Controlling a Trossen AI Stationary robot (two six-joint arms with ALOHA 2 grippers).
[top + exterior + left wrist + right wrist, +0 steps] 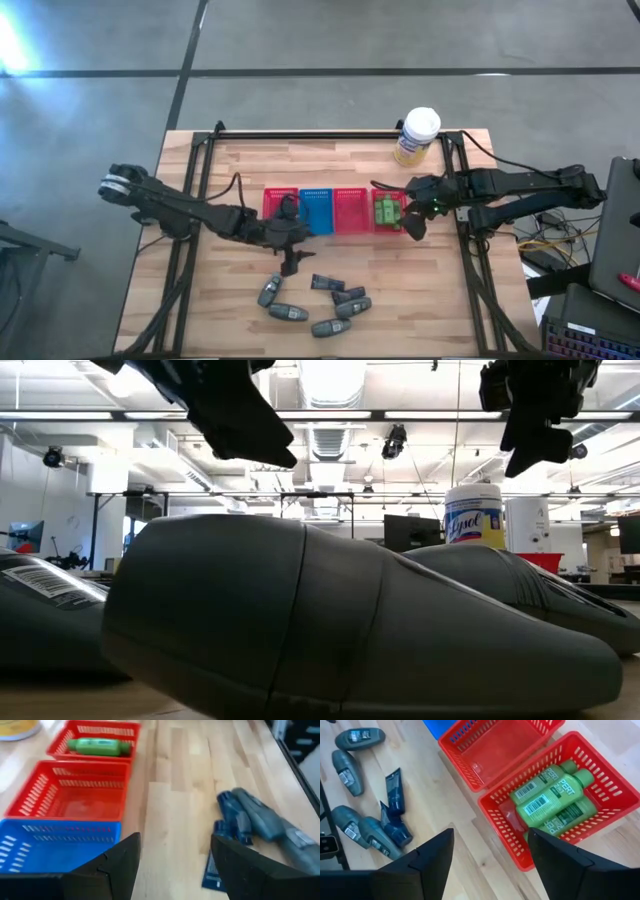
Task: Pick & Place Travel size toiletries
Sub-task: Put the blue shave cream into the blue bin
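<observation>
Three bright green bottles [553,796] lie side by side in the rightmost red basket [388,212]. Several grey oval bottles [290,313] and small dark tubes [328,283] lie on the wood toward the table's near edge. My left gripper [290,262] hangs open above bare wood, between the basket row and that cluster; its wrist view shows the open fingers [175,845] with dark tubes [227,820] ahead. My right gripper [491,837] is open and empty, hovering at the near right corner of the green bottles' basket [413,228].
A red [280,205], a blue [315,210] and another red basket [350,210] stand in a row left of the filled one; these two red ones look empty. A white-and-yellow canister [417,135] stands at the far edge. Bare wood lies left and right of the cluster.
</observation>
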